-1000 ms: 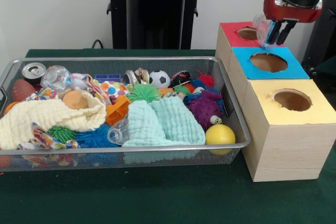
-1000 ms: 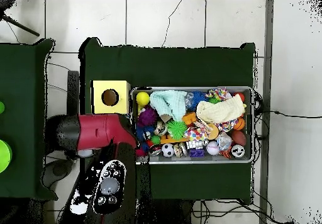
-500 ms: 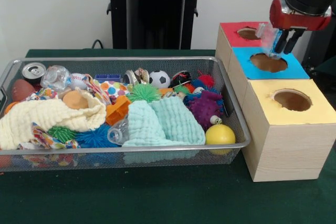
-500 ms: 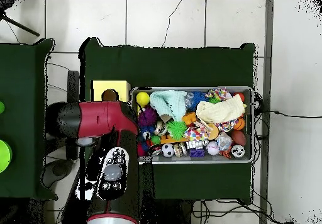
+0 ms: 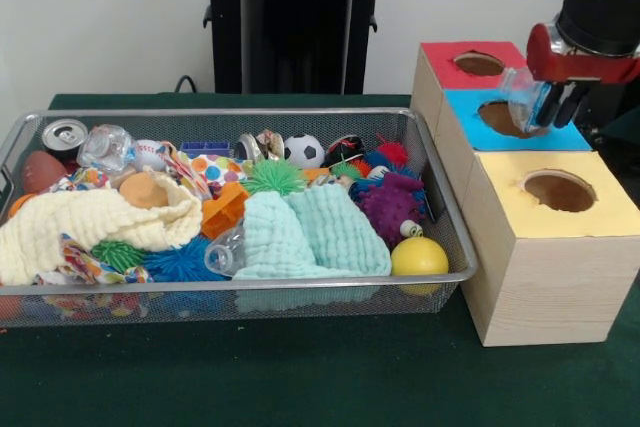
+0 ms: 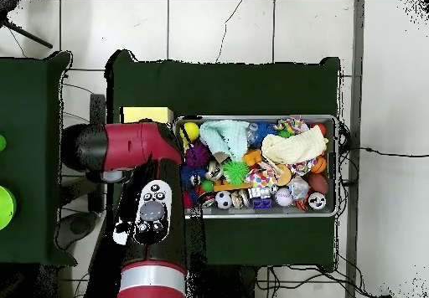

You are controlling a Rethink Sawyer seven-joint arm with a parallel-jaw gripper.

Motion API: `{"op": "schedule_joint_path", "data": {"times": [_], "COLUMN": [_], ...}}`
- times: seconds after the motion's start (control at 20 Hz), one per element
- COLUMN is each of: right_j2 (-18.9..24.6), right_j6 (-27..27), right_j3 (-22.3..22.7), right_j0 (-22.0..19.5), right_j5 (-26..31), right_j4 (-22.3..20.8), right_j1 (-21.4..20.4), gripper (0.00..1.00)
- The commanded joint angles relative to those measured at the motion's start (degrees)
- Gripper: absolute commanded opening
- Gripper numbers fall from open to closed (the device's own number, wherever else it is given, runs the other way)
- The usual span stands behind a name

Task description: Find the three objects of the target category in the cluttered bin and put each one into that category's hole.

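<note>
Overhead, arm [image 6: 138, 156] over tool [image 5: 552, 107] — hidden

white wall [image 5: 100, 17], white tiled floor [image 6: 251, 27] with cracks, green-covered table [image 5: 300, 377], cables [image 6: 369, 152] on floor

Crowded bin, open holes beside it

The wire bin [image 5: 440, 197] was packed edge to edge with cloths and balls, leaving no bare floor. The red hole [image 5: 478, 64] and yellow hole [image 5: 557, 190] stood unobstructed; the gripper [image 5: 553, 112] with its clear bottle [image 5: 522, 97] hung over the blue hole [image 5: 500, 117].
</note>
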Motion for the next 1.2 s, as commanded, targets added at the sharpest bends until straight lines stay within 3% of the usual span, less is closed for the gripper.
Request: {"op": "schedule_joint_path", "data": {"times": [0.05, 0.55, 0.9, 1.2], "right_j2": [6.66, 9.22, 13.91, 17.39], "right_j6": [0.57, -6.26, -11.25, -13.26], "right_j3": [-1.91, 7.76, 14.47, 17.61], "right_j0": [-2.82, -8.23, -14.87, -19.47], "right_j5": [4.28, -4.96, -14.13, -18.36], "right_j4": [-0.88, -4.23, -8.17, -12.87], "right_j1": [3.54, 0.55, 0.37, 0.29], "gripper": [0.0, 0.0, 0.0, 0.0]}}
